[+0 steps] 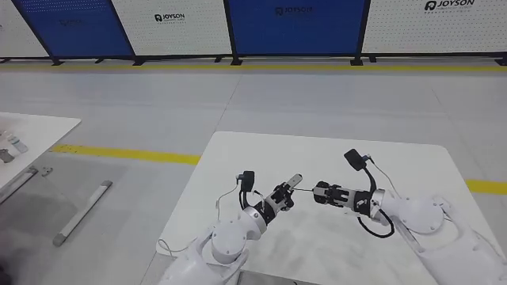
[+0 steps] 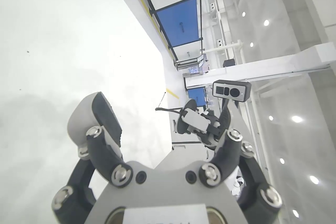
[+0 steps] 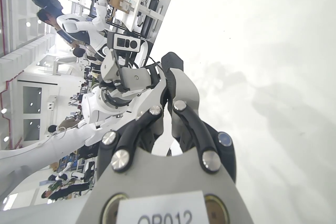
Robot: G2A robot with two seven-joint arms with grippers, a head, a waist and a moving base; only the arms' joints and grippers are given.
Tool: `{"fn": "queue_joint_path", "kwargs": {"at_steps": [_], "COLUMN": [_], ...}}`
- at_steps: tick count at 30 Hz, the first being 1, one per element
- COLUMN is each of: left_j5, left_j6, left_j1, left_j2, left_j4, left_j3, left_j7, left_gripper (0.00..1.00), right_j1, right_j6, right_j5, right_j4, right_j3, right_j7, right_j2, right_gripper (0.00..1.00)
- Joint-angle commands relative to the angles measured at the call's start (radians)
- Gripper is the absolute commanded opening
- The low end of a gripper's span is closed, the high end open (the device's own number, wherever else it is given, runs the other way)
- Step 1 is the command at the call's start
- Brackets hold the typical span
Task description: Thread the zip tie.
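- Top view: one white table stands on a grey floor crossed by a yellow line. Two blue panels alternate with white ones along the back. A second table is cut off at the frame edge. Two arms are counted. The left pincer and right pincer face tip to tip over mid-table, near each other (whatever spans the gap is too fine to make out).
- Left wrist view: the left pincer's fingers are spread wide apart. Beyond them the right pincer clamps one black zip tie, held over the table with a thin strand sticking out from the tips.
- Right wrist view: the right pincer's fingers are pressed together. The strand between them cannot be made out.
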Motion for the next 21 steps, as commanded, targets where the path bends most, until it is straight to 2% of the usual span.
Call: {"fn": "queue_joint_path", "kwargs": {"at_steps": [1, 3, 13, 18, 21], "left_j5": [-0.004, 0.013, 0.013, 0.018, 0.018], "left_j6": [0.004, 0.012, 0.012, -0.013, -0.012], "left_j1": [-0.013, -0.028, -0.028, -0.015, -0.005], "left_j2": [-0.005, -0.011, -0.011, -0.011, -0.009], "left_j4": [0.004, 0.013, 0.013, 0.013, 0.013], "left_j3": [0.013, 0.033, 0.033, 0.018, 0.004], "left_j7": [0.017, 0.048, 0.048, 0.075, 0.075], "left_gripper": [1.0, 1.0, 1.0, 1.0, 1.0], "right_j1": [0.009, 0.012, 0.012, 0.012, 0.012], "right_j6": [0.013, 0.019, 0.019, 0.019, 0.019], "right_j5": [0.003, 0.011, 0.011, 0.011, 0.011], "right_j4": [0.003, 0.003, 0.003, 0.003, 0.003], "right_j3": [-0.015, -0.021, -0.021, -0.021, -0.021], "right_j7": [-0.01, -0.031, -0.031, -0.031, -0.031], "right_j2": [-0.008, -0.014, -0.014, -0.014, -0.014], "right_gripper": [0.0, 0.0, 0.0, 0.0, 0.0]}}
